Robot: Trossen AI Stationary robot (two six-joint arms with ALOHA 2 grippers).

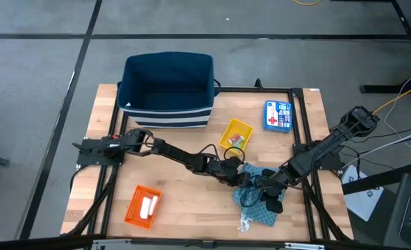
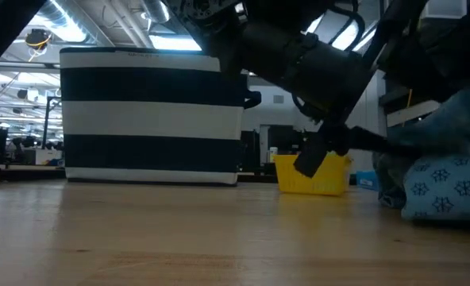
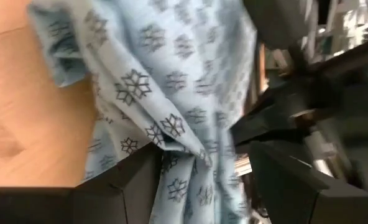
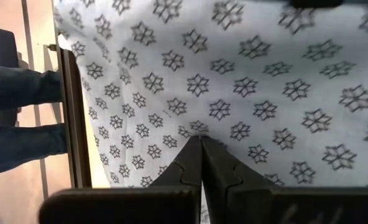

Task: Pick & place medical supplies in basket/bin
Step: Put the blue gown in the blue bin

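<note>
The teal-blue patterned cloth (image 1: 257, 205) lies bunched on the table's right near part. It covers the middle of the left wrist view (image 3: 171, 93) and fills the right wrist view (image 4: 234, 74). My left gripper (image 1: 239, 173) reaches in from the left. It is open, with its fingers on either side of a gathered fold (image 3: 196, 155). My right gripper (image 1: 264, 189) comes from the right and is shut on the cloth. White rolls (image 1: 148, 205) lie in an orange tray. Small tubes (image 1: 237, 139) lie in a yellow bin (image 1: 233, 132). My left gripper (image 3: 202, 180) straddles the gathered fold; I cannot tell whether a finger touches it. My right gripper (image 4: 201, 155) pinches the cloth's patterned face (image 4: 199, 132) between its two closed fingertips. One layer or several, I cannot tell. The cloth spreads out beyond the tips.
The dark blue basket with white stripes (image 1: 167, 87) stands at the far edge, left of centre. A blue first-aid box (image 1: 277, 115) lies far right. The orange tray (image 1: 143, 206) sits near left. A black frame (image 1: 303, 149) borders the table. A person's legs (image 4: 16, 124) show beyond the edge.
</note>
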